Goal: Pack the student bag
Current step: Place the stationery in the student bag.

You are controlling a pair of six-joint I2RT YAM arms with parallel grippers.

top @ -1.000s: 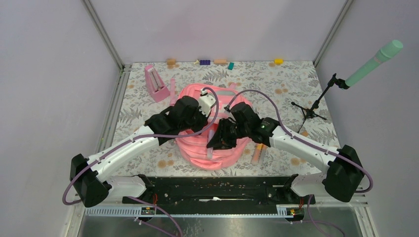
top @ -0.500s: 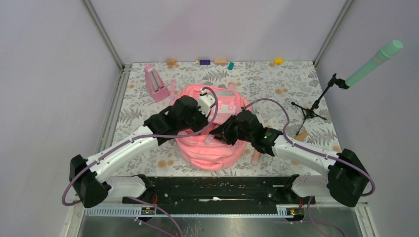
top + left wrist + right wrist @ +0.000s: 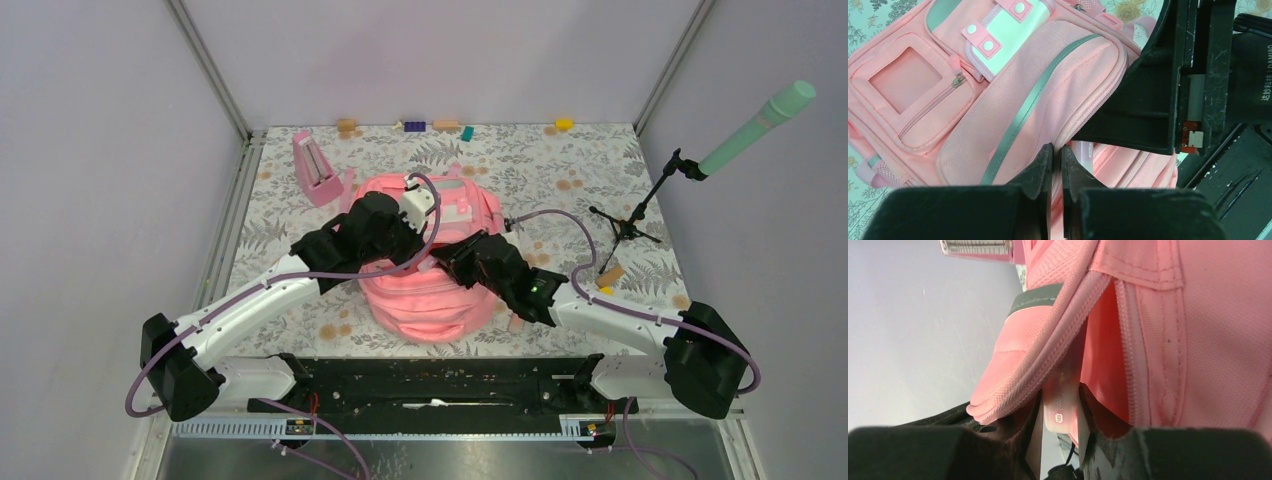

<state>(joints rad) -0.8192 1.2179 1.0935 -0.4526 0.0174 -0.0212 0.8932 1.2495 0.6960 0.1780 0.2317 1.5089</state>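
The student bag is a pink backpack lying in the middle of the table, its front pockets facing up. My left gripper is shut on the bag's zip edge and holds the flap up. From the right, my right gripper is shut on a slim white item with small print. That item pokes into the open gap of the bag under the raised flap. The left wrist view catches the item just beside the left fingertips, with the right gripper's black body above it.
A small pink triangular stand is at the back left. A tripod carrying a green telescope stands at the right. Small coloured blocks line the far edge. Peach pieces lie right of the bag.
My right arm swung down and back from over the bag, so its gripper now points into the opening from the right. The bag's top shifted and its front face shows more. The left arm held still.
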